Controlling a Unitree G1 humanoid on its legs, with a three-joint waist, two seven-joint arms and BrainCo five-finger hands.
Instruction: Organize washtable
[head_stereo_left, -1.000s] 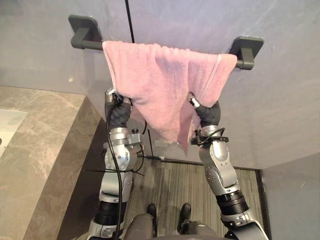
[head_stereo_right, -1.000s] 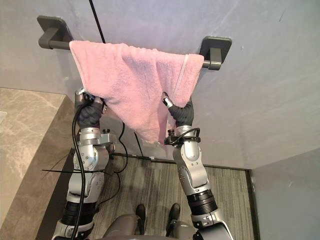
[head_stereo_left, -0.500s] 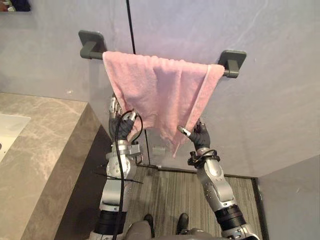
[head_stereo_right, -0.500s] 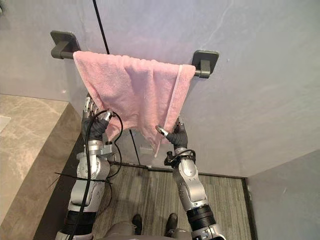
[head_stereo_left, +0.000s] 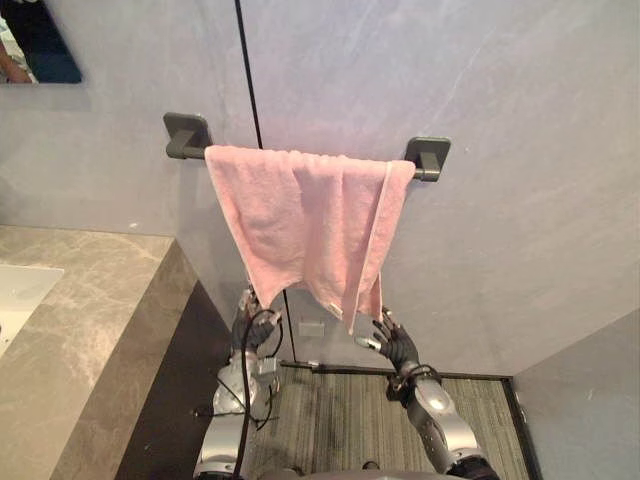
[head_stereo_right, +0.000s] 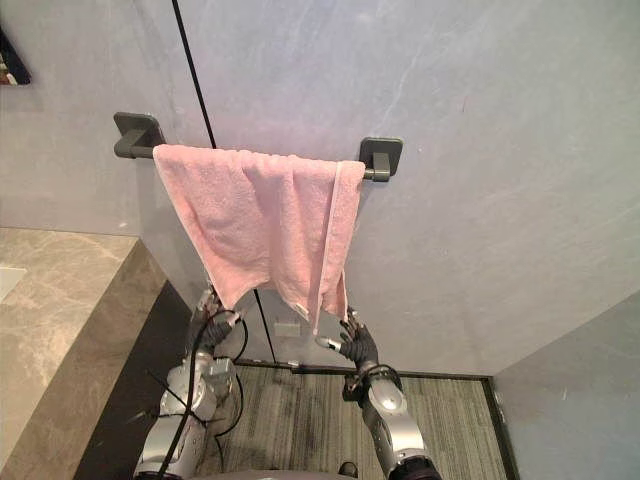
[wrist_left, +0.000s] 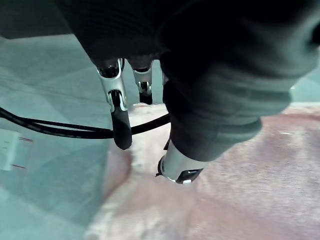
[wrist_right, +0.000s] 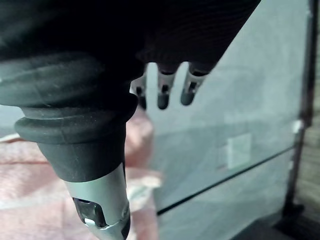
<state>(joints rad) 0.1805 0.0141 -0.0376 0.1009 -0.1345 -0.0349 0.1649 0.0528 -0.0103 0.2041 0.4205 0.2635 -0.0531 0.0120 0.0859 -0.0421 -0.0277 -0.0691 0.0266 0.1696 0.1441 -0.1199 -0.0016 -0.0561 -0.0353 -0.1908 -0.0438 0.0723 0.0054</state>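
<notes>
The pink towel (head_stereo_left: 305, 225) hangs over a dark towel bar (head_stereo_left: 192, 151) fixed to the grey wall (head_stereo_left: 520, 150), well above the floor (head_stereo_left: 340, 420). Its long axis runs along the bar from side to side, and it is draped unevenly: the lower edge slants and dips lowest right of the middle, with a pale band running down near its right side. The towel hides the middle of the bar, so just the two end brackets (head_stereo_left: 428, 157) and short stubs of rod show.

The left hand (head_stereo_left: 252, 318) is just below the towel's lower left corner, its fingers (wrist_left: 121, 127) straight and loose with pink cloth showing past them; I cannot tell whether they touch it. The right hand (head_stereo_left: 392, 340) sits just under the lower right hem, fingers (wrist_right: 164, 95) spread and holding nothing.

A marble counter (head_stereo_left: 90, 330) lies to the left, with the basin (head_stereo_left: 20, 295) cut off at the edge. A small white plate (head_stereo_left: 312, 328) low on the wall is too small to read
</notes>
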